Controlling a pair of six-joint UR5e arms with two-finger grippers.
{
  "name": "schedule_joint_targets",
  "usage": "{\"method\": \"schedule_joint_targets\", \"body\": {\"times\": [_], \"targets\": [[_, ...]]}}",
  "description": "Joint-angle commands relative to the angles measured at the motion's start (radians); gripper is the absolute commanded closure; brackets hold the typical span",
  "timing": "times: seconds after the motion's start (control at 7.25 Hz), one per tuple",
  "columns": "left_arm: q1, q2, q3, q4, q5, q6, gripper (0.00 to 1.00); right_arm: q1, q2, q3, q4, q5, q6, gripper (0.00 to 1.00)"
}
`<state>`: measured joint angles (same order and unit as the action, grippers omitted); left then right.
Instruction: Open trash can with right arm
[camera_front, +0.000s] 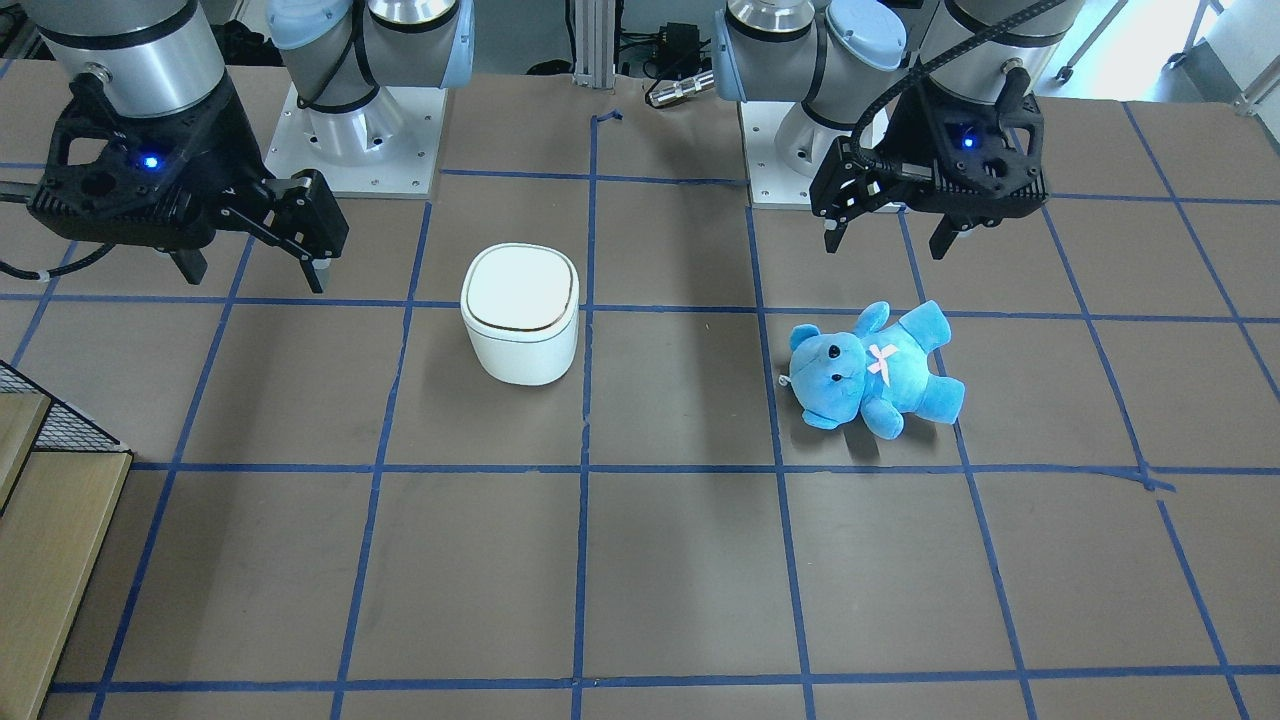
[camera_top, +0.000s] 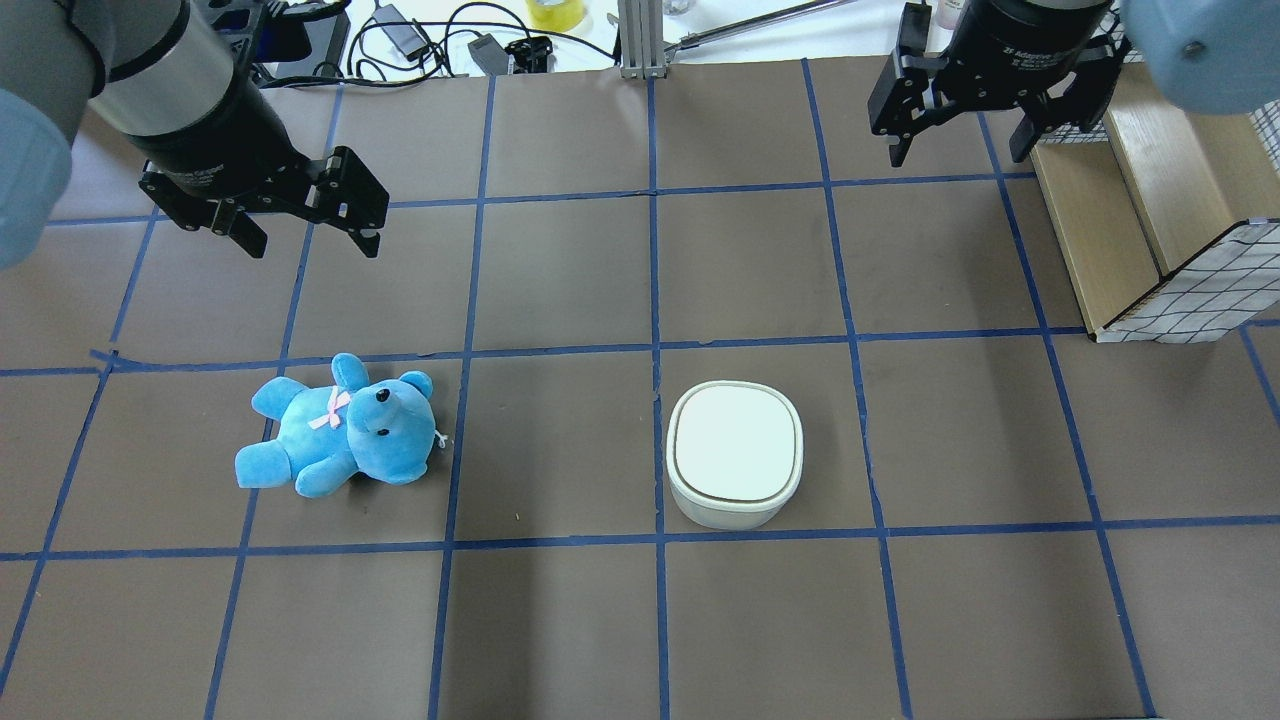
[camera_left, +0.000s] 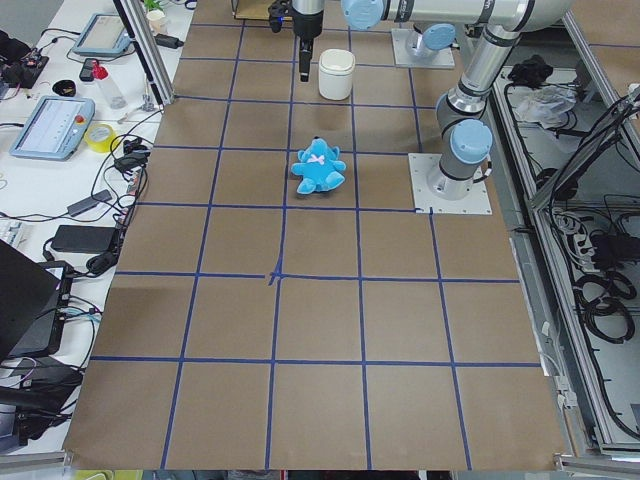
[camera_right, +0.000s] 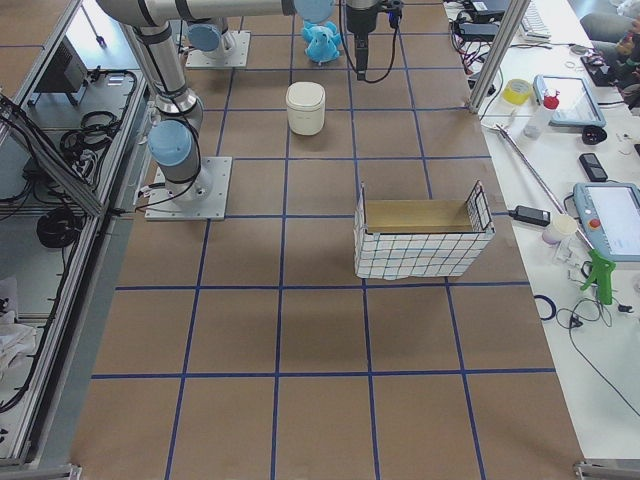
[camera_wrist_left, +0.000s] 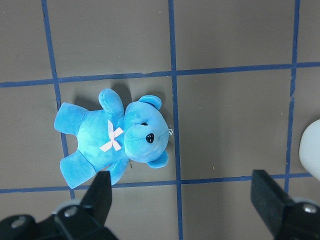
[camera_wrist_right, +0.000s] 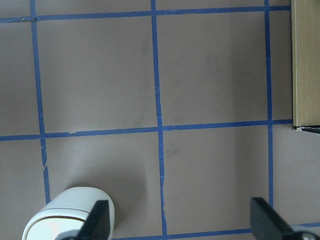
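Note:
The white trash can (camera_front: 520, 315) stands on the table with its lid shut, and it also shows in the overhead view (camera_top: 735, 450). My right gripper (camera_front: 257, 280) hangs open and empty above the table, away from the can towards the robot's right. In the overhead view it (camera_top: 955, 158) is beyond the can and to its right. In the right wrist view the can (camera_wrist_right: 70, 212) sits at the lower left, by one of the fingers (camera_wrist_right: 97, 222). My left gripper (camera_top: 312, 250) is open and empty above a blue teddy bear (camera_top: 340, 425).
A wire-sided basket with a wooden inside (camera_top: 1150, 230) stands at the table's right edge, close to my right gripper. The teddy bear (camera_front: 875, 370) lies about one tile from the can. Blue tape lines grid the brown table top (camera_front: 680, 560).

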<state>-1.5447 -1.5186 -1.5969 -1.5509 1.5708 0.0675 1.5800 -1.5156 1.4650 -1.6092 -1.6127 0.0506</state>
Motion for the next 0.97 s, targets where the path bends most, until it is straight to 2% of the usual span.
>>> {"method": "schedule_joint_targets", "body": {"times": [0.0, 0.83], "targets": [[0.0, 0.0, 0.0, 0.0, 0.0, 0.0, 0.0, 0.0, -0.002, 0.0, -0.001, 0.0, 0.0, 0.0], [0.0, 0.0, 0.0, 0.0, 0.0, 0.0, 0.0, 0.002, -0.003, 0.0, 0.002, -0.001, 0.0, 0.0]]}}
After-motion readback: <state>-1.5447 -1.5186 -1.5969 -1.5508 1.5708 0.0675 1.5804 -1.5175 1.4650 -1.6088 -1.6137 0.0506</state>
